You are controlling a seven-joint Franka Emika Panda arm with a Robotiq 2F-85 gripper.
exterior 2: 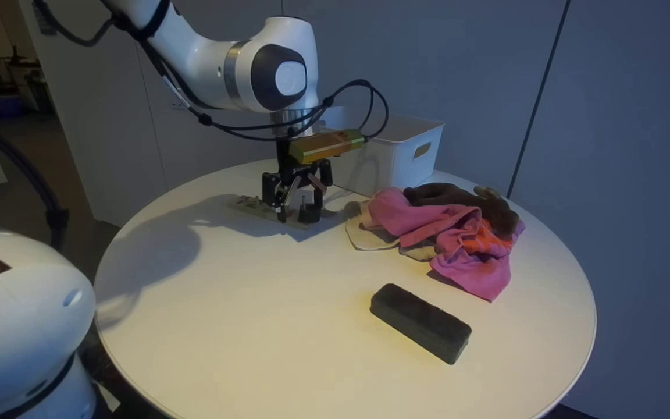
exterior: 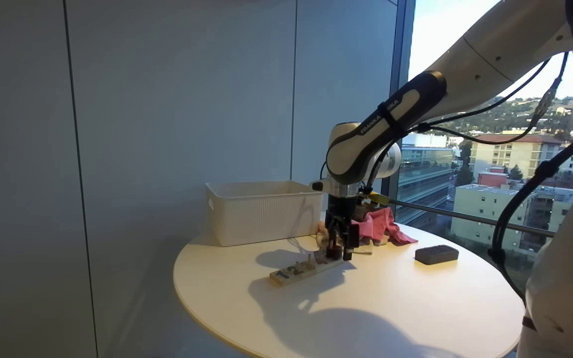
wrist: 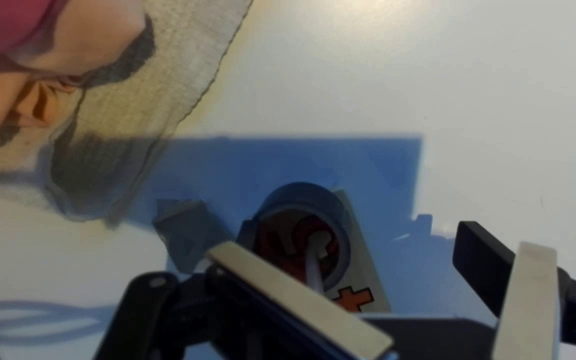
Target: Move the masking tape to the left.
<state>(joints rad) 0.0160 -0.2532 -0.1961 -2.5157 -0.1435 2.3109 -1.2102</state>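
Lying aslant on the pale, smooth round table (exterior: 416, 298), the number board (exterior: 291, 274) comes nearest in an exterior view: a flat, hard-edged strip, wood by its look, with numerals (exterior: 282, 274) and short upright pegs (exterior: 309, 258). Toward its far right end the masking tape (wrist: 302, 194) rests flat, a squat, dark-looking ring around one of the pegs. It should be light, stiff enough for a moderate pinch and not easily harmed, with an outer face that might slide a little under weak pressure. The sound hold is low, across opposite sides of that face; a straight lift off the peg seems needed before any travel left, since a sideways drag would likely snag. Low over the board hangs the gripper (exterior 2: 299, 206), its fingers (wrist: 528, 300) well apart and nothing clasped; in the wrist view the ring shows between them, just beside the left one, and whether they touch I cannot tell. To the right sits a matte dark block (exterior: 436, 254) with softened edges. Farther back, the cloths (exterior: 381, 226) are limp and rumpled, mostly pink. At far left stands a bin (exterior: 266, 221), thin-walled, ribbed, probably plastic, before a smooth grey panelled wall (exterior: 182, 124).
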